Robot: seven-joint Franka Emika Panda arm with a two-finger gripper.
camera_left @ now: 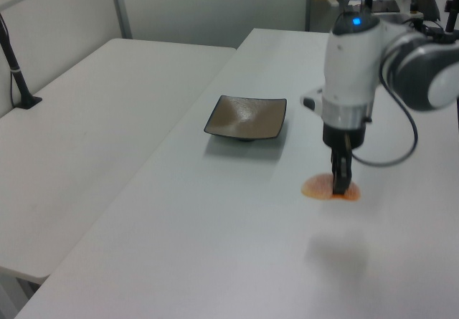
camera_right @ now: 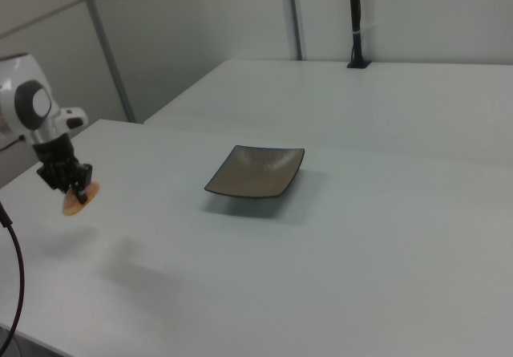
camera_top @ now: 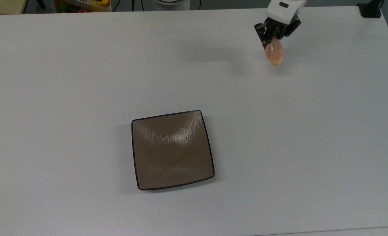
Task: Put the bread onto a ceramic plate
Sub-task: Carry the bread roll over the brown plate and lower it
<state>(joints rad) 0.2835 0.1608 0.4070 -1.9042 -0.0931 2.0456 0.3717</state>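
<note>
The bread (camera_top: 274, 53), an orange-pink grainy roll with a white stripe, hangs in the air above the table at the top view's upper right. My gripper (camera_top: 271, 41) is shut on its upper end. The left view has the bread (camera_left: 315, 188) lifted above its shadow, with the gripper (camera_left: 340, 187) clamped on it. In the right view the gripper (camera_right: 75, 190) carries the bread (camera_right: 78, 202) at the far left. The ceramic plate (camera_top: 172, 149), glossy brown and square with a dark rim, lies empty in the middle of the table, also seen as the plate (camera_left: 247, 117) and the plate (camera_right: 256, 170).
The white table (camera_top: 82, 65) stretches wide around the plate. A bin of coloured items (camera_top: 82, 5) sits beyond its far edge at the top view's upper left. A black post (camera_right: 353, 20) stands on a second table (camera_right: 385, 92) behind.
</note>
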